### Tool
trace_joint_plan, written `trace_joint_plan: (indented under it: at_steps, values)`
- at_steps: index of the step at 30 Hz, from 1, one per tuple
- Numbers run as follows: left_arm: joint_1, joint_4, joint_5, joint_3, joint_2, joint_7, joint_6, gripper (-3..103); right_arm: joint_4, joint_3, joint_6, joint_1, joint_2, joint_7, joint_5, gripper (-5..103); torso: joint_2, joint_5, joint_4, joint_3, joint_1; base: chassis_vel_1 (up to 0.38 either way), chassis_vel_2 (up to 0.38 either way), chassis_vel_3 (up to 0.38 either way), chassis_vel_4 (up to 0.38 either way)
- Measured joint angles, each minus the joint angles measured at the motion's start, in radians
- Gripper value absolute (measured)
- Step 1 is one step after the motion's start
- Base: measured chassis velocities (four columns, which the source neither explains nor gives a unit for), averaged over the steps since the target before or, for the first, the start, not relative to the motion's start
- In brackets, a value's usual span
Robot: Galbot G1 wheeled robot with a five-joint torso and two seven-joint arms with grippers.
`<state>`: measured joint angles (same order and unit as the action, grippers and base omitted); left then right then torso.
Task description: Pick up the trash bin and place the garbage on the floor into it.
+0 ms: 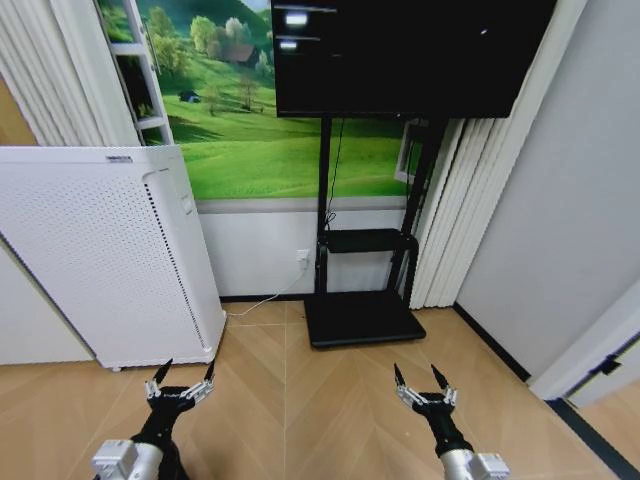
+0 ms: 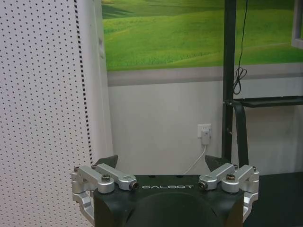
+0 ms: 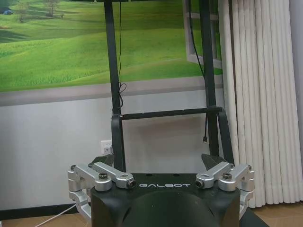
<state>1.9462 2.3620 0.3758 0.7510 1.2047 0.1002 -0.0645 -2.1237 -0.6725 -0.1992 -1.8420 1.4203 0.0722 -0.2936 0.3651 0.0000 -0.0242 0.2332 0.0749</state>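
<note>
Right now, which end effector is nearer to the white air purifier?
Left. The left end effector hovers open just before the white air purifier; the right end effector, also open, is across the floor, near the TV stand.

My left arm (image 1: pixel 128 458) is cut off by the bottom edge of the head view, and so is my right arm (image 1: pixel 468 463). The big black screen (image 1: pixel 410 50) goes past the top edge, so I cannot see all of it. The white air cleaner (image 1: pixel 100 250) hides the wall behind it, and its left side runs off the picture. The green hill picture (image 1: pixel 270 130) is partly hidden behind the screen and its stand (image 1: pixel 365 300). In my left wrist view, my own pincer (image 2: pixel 161 165) hides the floor below it.
</note>
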Motion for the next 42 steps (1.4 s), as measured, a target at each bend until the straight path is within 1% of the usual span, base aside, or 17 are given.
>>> trace_joint_plan:
  at_steps: [3, 9, 14, 18, 20, 24, 27, 37, 42]
  values:
    - [0.000, 0.000, 0.000, 0.000, 0.000, 0.000, 0.000, 100, 0.000, 0.000, 0.000, 0.000, 0.000, 0.000, 0.000, 100, 0.012, 0.0000, 0.0000, 0.008, 0.004, 0.000, 0.000, 0.000, 0.000]
    - [0.000, 0.000, 0.000, 0.000, 0.000, 0.000, 0.000, 100, 0.000, 0.000, 0.000, 0.000, 0.000, 0.000, 0.000, 100, 0.023, 0.0000, 0.0000, 0.015, 0.008, 0.000, 0.000, 0.000, 0.000]
    - [0.000, 0.000, 0.000, 0.000, 0.000, 0.000, 0.000, 100, 0.000, 0.000, 0.000, 0.000, 0.000, 0.000, 0.000, 100, 0.048, 0.0000, 0.0000, 0.030, 0.018, 0.000, 0.000, 0.000, 0.000]
    - [0.000, 0.000, 0.000, 0.000, 0.000, 0.000, 0.000, 100, 0.000, 0.000, 0.000, 0.000, 0.000, 0.000, 0.000, 100, 0.059, 0.0000, 0.0001, 0.036, 0.023, 0.000, 0.000, 0.000, 0.000]
    - [0.000, 0.000, 0.000, 0.000, 0.000, 0.000, 0.000, 100, 0.000, 0.000, 0.000, 0.000, 0.000, 0.000, 0.000, 100, 0.073, 0.0000, 0.0001, 0.045, 0.028, 0.000, 0.000, 0.000, 0.000]
    - [0.000, 0.000, 0.000, 0.000, 0.000, 0.000, 0.000, 100, 0.000, 0.000, 0.000, 0.000, 0.000, 0.000, 0.000, 100, 0.083, 0.0000, 0.0001, 0.052, 0.031, 0.000, 0.000, 0.000, 0.000]
    - [0.000, 0.000, 0.000, 0.000, 0.000, 0.000, 0.000, 100, 0.000, 0.000, 0.000, 0.000, 0.000, 0.000, 0.000, 100, 0.103, 0.0000, 0.0001, 0.065, 0.038, 0.000, 0.000, 0.000, 0.000]
    - [0.000, 0.000, 0.000, 0.000, 0.000, 0.000, 0.000, 100, 0.000, 0.000, 0.000, 0.000, 0.000, 0.000, 0.000, 100, 0.137, 0.0000, 0.0000, 0.086, 0.052, 0.000, 0.000, 0.000, 0.000]
    - [0.000, 0.000, 0.000, 0.000, 0.000, 0.000, 0.000, 100, 0.000, 0.000, 0.000, 0.000, 0.000, 0.000, 0.000, 100, 0.164, 0.0000, 0.0000, 0.101, 0.062, 0.000, 0.000, 0.000, 0.000]
